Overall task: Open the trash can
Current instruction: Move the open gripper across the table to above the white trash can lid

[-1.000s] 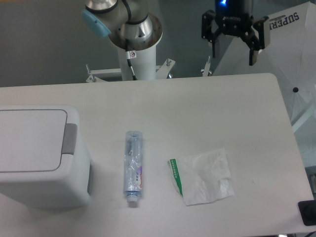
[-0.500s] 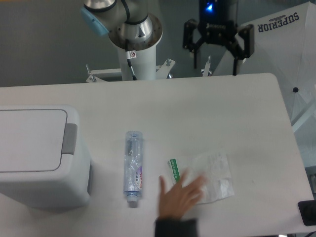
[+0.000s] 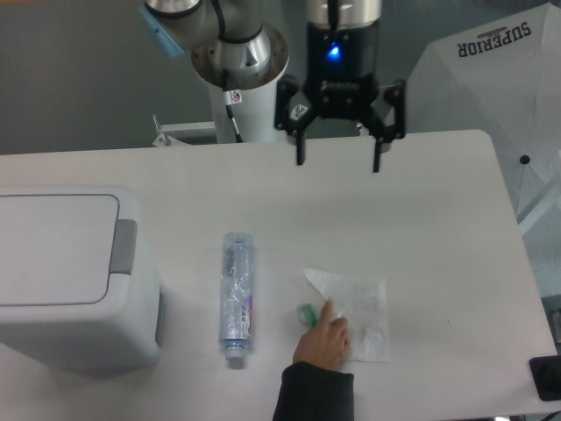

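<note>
Plainly, the opening step had not begun: the trash can (image 3: 74, 276) stood at the left edge of the surface (image 3: 421, 210) with its flat lid down and the grey push tab (image 3: 125, 246) on its right side untouched. The gripper (image 3: 339, 162) hung at the far edge of the surface, well apart from the can, its fingers (image 3: 300, 151) spread wide with nothing between them. A clear bottle (image 3: 236, 298) lay on its side just right of the can, cap toward the near edge. Further right, a person's hand (image 3: 323, 340) rested on a crumpled plastic wrapper (image 3: 358, 311).

Assessment: the arm was at the approach stage. The next move would call for travel left and toward the camera, across the surface to a point over the tab, followed by a descent. Narrowing the fingers first would likely give a firmer pressing point. The bottle lay close to that route, and the hand was in the working area; both warranted caution.
</note>
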Robot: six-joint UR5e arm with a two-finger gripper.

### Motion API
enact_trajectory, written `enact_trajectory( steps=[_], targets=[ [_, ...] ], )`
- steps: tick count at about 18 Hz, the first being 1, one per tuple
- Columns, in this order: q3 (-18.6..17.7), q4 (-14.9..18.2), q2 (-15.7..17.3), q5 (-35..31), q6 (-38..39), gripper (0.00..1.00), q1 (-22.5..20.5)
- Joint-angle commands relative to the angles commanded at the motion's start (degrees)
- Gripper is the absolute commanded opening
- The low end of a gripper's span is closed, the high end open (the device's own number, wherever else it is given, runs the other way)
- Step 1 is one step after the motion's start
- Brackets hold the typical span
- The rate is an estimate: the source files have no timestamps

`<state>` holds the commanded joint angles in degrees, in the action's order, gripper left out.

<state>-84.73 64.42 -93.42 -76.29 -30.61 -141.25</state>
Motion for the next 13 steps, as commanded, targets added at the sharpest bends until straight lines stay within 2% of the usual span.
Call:
enact_trajectory(
  steps=[3, 7, 13],
  targets=[
    [0.88, -1.66, -2.02, 0.09, 6.33, 1.00, 3.34],
    [1.15, -7.20, -4.48, 0.00, 13.63, 1.00, 7.30],
    [0.80, -8.79, -6.59, 0.09, 21.98, 1.00, 10.90]
  ],
)
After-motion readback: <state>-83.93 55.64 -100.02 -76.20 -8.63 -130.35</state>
